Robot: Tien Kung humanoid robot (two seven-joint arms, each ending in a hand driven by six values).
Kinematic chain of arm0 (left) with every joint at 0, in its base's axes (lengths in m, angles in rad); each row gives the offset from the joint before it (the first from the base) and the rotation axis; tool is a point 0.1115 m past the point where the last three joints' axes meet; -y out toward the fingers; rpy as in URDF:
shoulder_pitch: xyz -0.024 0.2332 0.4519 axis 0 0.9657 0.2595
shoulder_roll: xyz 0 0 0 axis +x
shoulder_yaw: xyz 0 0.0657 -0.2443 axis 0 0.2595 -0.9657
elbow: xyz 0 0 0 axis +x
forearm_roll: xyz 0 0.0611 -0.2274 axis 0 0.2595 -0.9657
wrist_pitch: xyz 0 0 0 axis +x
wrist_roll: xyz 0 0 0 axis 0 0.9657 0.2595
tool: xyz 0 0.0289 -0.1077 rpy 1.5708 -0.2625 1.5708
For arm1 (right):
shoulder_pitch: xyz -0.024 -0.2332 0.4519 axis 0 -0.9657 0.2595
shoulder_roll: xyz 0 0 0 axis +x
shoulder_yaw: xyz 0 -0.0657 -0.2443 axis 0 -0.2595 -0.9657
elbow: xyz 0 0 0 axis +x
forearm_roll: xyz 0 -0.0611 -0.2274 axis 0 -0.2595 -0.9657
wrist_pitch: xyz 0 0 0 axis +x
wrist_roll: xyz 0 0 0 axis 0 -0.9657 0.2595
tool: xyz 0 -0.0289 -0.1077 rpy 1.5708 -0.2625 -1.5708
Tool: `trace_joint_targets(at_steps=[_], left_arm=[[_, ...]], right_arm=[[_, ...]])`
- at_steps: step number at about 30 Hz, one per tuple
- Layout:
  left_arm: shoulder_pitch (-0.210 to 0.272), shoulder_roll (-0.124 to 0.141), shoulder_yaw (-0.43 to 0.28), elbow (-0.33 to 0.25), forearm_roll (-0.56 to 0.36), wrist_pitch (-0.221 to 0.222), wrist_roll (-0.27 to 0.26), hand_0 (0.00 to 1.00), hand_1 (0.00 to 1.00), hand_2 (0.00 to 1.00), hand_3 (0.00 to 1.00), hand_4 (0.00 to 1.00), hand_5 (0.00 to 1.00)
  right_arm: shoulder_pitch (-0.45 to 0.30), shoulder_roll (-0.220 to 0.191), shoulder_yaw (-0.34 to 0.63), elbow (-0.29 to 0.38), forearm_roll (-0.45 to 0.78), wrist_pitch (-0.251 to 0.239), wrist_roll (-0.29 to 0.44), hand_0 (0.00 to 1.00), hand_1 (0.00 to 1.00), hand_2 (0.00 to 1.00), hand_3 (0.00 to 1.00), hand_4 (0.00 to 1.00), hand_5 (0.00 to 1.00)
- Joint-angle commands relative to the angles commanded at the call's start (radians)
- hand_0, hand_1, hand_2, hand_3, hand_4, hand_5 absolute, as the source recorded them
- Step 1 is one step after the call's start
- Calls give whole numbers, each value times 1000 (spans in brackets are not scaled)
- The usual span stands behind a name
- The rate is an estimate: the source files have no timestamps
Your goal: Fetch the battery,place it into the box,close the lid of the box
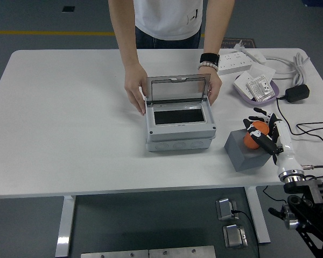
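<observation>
A grey box (180,128) stands at the table's middle with its clear lid (177,89) raised upright. A person at the far side holds the box with both hands, one on each side of the lid. An orange battery (254,135) rests on a grey block (247,151) to the right of the box. My right hand (265,130) has its fingers curled around the battery, still on top of the block. My left arm does not show.
A white power strip (234,63) and its cables lie at the back right. A purple tray (257,87) holding a white device sits beside a black adapter (297,93). Cables trail along the table's right edge.
</observation>
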Motion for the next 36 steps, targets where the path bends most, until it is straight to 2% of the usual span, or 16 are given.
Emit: trace_joint_targets(at_steps=[4, 5, 10, 11, 16, 17, 22, 23, 28, 29, 34, 35, 36], left_arm=[[0, 0, 0, 0, 1, 0, 0, 405, 556, 515, 503, 2, 2], [-1, 0, 0, 0, 2, 0, 1, 405, 556, 515, 503, 2, 2], [-1, 0, -1, 0, 3, -1, 1, 405, 556, 515, 503, 2, 2], [-1, 0, -1, 0, 3, -1, 1, 404, 556, 515, 504, 2, 2], [-2, 1, -1, 0, 4, 0, 1, 404, 556, 515, 504, 2, 2], [-2, 1, -2, 0, 5, 0, 1, 405, 556, 516, 505, 2, 2], [-2, 1, -2, 0, 5, -1, 1, 405, 556, 516, 505, 2, 2], [-2, 1, -2, 0, 4, -1, 1, 405, 556, 515, 505, 2, 2], [-2, 1, -2, 0, 3, -1, 1, 405, 556, 515, 505, 2, 2], [-1, 1, -2, 0, 3, -1, 1, 406, 557, 516, 505, 2, 2], [0, 1, -6, 0, 4, 0, 1, 406, 557, 516, 505, 2, 2], [0, 1, -7, 0, 4, 0, 1, 406, 556, 515, 504, 2, 2], [-1, 1, -7, 0, 4, 1, 0, 406, 556, 515, 504, 2, 2]], right_arm=[[2, 2, -10, -2, -2, -6, -1, 584, 640, 649, 750, 806, 325], [2, 2, -13, -2, -3, -8, -1, 584, 637, 646, 751, 767, 178], [4, 4, -27, 2, -9, -22, -2, 584, 637, 646, 751, 767, 178], [5, 4, -29, 3, -9, -25, -2, 537, 618, 616, 684, 726, 135], [5, 4, -35, 0, -1, -34, 1, 537, 618, 616, 684, 726, 135], [6, 3, -37, -2, 2, -36, 2, 490, 541, 522, 582, 706, 131], [6, 2, -43, -4, 15, -43, 8, 490, 541, 522, 582, 706, 131], [7, 2, -45, -4, 19, -44, 10, 411, 442, 409, 382, 569, 205], [9, 3, -46, -6, 44, -45, 19, 411, 442, 409, 382, 569, 205], [10, 3, -45, -6, 50, -46, 22, 300, 293, 303, 308, 222, 2], [14, 3, -44, -6, 73, -50, 30, 300, 293, 303, 308, 222, 2], [14, 3, -44, -6, 76, -51, 31, 228, 239, 283, 300, 2, 2], [15, 3, -44, -6, 78, -52, 32, 228, 239, 283, 300, 2, 2]])
